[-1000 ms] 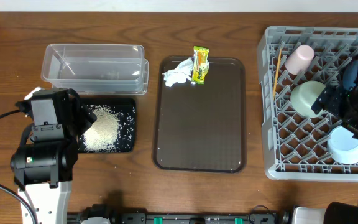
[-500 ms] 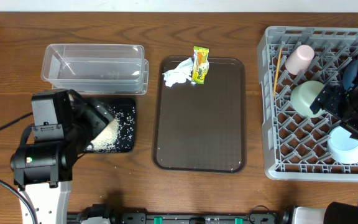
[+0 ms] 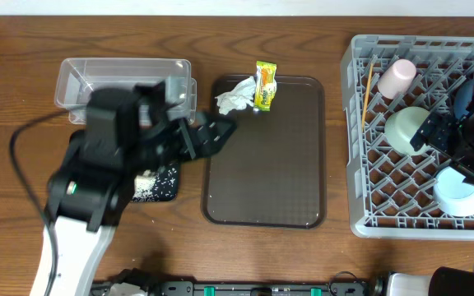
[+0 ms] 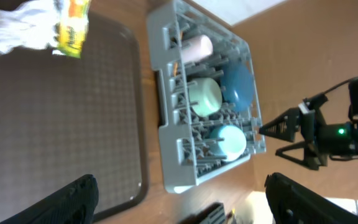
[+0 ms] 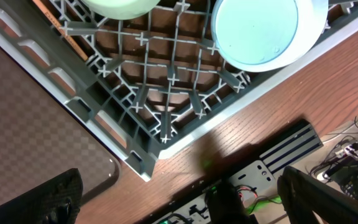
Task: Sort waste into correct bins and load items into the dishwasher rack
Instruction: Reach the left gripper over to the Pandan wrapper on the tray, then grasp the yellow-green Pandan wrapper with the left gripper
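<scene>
A: The left gripper (image 4: 182, 200) has its jaws spread wide with nothing between them. The right gripper (image 5: 185, 199) stands just as wide and empty, above the near corner of the grey lattice plastic rack (image 3: 360, 123).

B: What differs from a second ago?

A: The left arm has swung off the shallow black rectangular tray (image 3: 168, 182). Its gripper now reaches rightward over the left edge of the flat brown serving tray (image 3: 266, 164). The arm covers most of the heap of white rice grains (image 3: 145, 186) and part of the clear rectangular plastic container (image 3: 72, 82). The right arm has not moved.

B: And the waste on the brown tray?

A: The yellow-green snack wrapper (image 3: 265, 85) lies across the far rim, its long axis running far to near. The crumpled white tissue (image 3: 234, 97) touches it on the left.

B: The rack?

A: The thin orange-yellow stick (image 3: 369, 86) runs far to near by the left wall.
</scene>
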`<action>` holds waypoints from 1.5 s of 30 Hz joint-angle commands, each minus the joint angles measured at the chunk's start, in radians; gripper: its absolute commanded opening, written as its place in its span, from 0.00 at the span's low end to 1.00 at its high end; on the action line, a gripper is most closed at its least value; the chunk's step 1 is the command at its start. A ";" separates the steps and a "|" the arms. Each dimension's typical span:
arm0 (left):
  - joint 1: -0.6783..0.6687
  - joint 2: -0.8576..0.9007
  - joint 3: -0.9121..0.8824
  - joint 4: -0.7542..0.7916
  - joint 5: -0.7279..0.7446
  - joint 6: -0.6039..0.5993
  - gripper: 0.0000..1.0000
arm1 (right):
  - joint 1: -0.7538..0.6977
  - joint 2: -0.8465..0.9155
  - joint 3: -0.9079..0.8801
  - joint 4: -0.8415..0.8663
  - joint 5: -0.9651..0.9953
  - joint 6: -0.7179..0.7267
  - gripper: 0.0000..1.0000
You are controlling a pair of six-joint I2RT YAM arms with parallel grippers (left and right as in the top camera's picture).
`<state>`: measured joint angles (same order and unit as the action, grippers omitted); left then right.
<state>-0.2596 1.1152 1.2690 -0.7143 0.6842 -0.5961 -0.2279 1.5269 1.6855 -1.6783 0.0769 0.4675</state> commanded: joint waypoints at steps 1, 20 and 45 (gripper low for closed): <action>-0.068 0.156 0.183 -0.072 -0.089 0.098 0.88 | -0.007 -0.010 -0.002 0.003 -0.003 0.018 0.99; -0.257 0.925 0.568 0.127 -0.671 0.399 0.88 | -0.007 -0.010 -0.002 0.003 -0.003 0.018 0.99; -0.269 1.251 0.568 0.343 -0.752 0.510 0.89 | -0.007 -0.010 -0.002 0.003 -0.003 0.018 0.99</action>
<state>-0.5205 2.3524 1.8202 -0.3744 -0.0525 -0.1013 -0.2279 1.5265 1.6844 -1.6775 0.0746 0.4675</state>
